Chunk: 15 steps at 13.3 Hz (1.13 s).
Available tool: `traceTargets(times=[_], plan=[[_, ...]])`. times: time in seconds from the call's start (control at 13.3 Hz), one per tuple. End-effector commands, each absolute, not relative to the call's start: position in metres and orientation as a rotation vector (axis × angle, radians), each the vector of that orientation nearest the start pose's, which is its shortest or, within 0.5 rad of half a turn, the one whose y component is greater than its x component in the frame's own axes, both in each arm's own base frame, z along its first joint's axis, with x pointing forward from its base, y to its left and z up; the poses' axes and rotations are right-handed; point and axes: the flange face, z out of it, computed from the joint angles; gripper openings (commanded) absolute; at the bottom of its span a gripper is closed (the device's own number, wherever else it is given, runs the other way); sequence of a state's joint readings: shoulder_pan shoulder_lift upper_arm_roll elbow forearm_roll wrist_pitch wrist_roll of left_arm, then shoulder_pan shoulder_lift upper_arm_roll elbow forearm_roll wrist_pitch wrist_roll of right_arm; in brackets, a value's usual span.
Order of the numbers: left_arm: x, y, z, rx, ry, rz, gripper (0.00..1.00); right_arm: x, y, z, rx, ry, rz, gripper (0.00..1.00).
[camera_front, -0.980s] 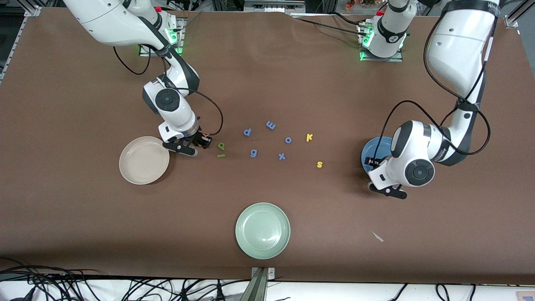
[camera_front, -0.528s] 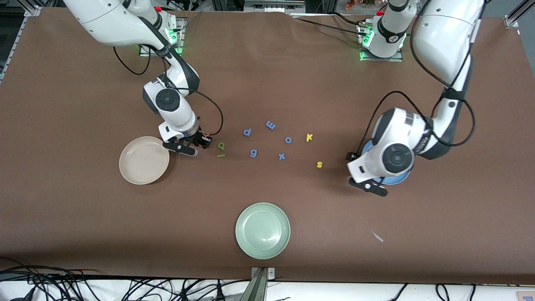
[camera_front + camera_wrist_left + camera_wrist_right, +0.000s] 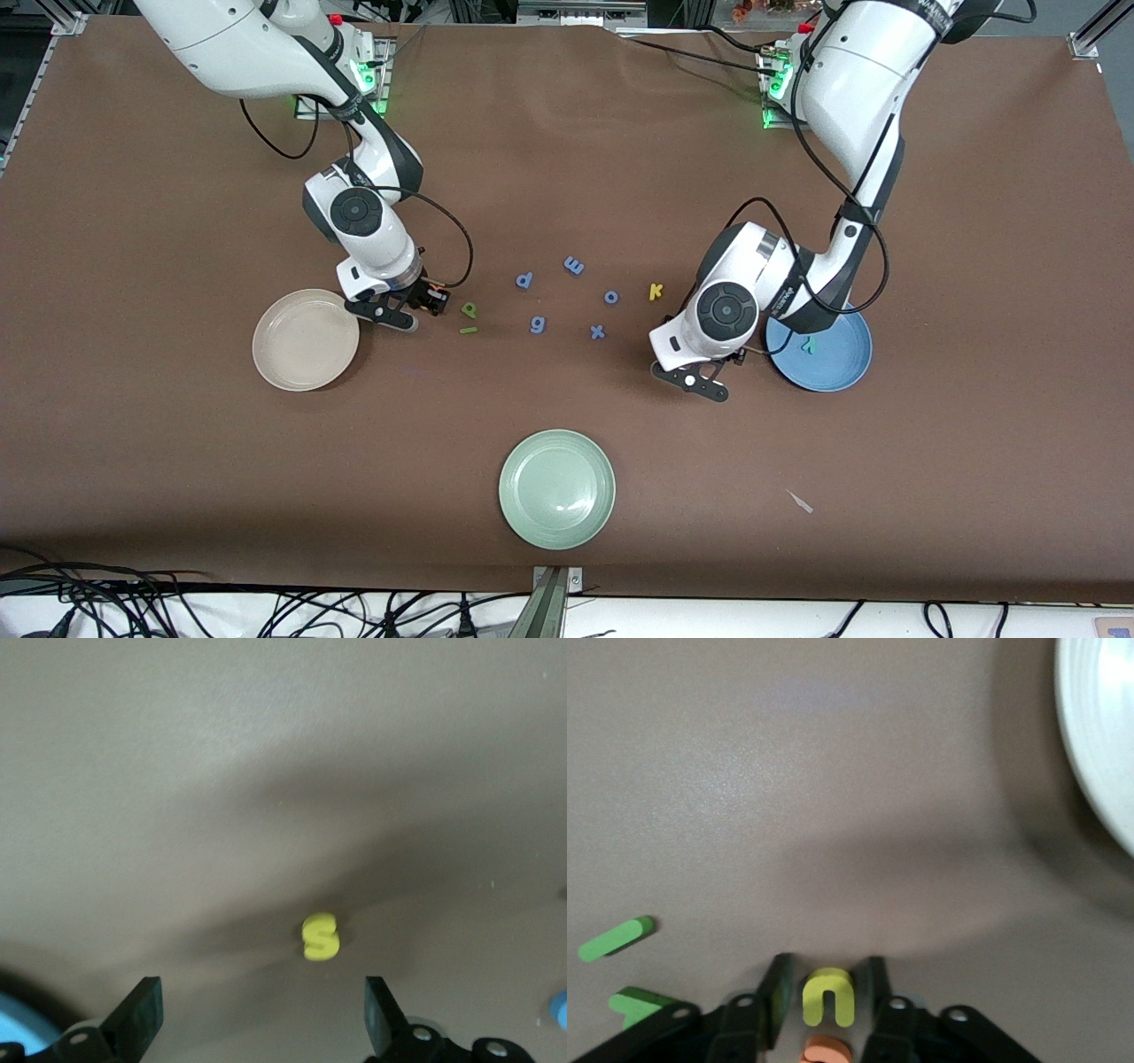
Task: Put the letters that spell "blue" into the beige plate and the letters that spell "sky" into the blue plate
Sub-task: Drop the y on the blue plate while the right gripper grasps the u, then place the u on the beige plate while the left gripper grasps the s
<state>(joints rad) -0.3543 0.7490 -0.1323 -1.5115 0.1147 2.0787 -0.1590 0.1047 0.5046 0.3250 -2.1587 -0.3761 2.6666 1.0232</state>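
Though blurred, rounded yellow s (image 3: 321,936).

Two glossy white arms with dark grey joint bands and round black joint caps; looping black cables; black two-finger grippers; bases lit green, with red buttons.

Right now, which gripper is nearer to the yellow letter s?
The left. The left gripper hangs directly over the yellow s, fingers open. The right gripper is beside the beige plate, at the right arm's end, fingers around the yellow u.
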Motion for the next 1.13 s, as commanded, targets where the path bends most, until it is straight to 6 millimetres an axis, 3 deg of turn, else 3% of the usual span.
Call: traceTargets(times=[0.0,0.08,0.3,0.45,0.53,0.75,0.83,0.98,1.06], plan=[[0.616,-0.33,0.191,-3.013,0.507,0.228,1.0,0.504,0.25,0.165,-3.076,0.475,-0.086,0.18],[0.615,-0.331,0.184,-3.018,0.508,0.213,1.0,0.504,0.25,0.165,-3.076,0.475,-0.086,0.13],[0.614,-0.332,0.173,-3.023,0.511,0.211,0.95,0.508,0.248,0.171,-3.089,0.413,-0.1,0.13],[0.614,-0.332,0.173,-3.024,0.51,0.214,0.67,0.515,0.238,0.183,-3.129,0.374,-0.106,0.13],[0.612,-0.332,0.17,-3.023,0.509,0.224,0.6,0.521,0.235,0.194,-3.167,0.317,-0.099,0.13],[0.612,-0.33,0.17,-3.023,0.506,0.229,0.34,0.547,0.197,0.228,-3.289,0.058,-0.046,0.13],[0.613,-0.327,0.17,-3.024,0.5,0.235,0.19,0.557,0.176,0.235,-3.307,-0.03,-0.04,0.13],[0.616,-0.323,0.177,-3.026,0.492,0.228,0.08,0.568,0.144,0.24,-3.324,-0.172,-0.033,0.13],[0.619,-0.32,0.18,-3.028,0.487,0.223,0.08,0.571,0.131,0.239,-3.326,-0.221,-0.033,0.13]])
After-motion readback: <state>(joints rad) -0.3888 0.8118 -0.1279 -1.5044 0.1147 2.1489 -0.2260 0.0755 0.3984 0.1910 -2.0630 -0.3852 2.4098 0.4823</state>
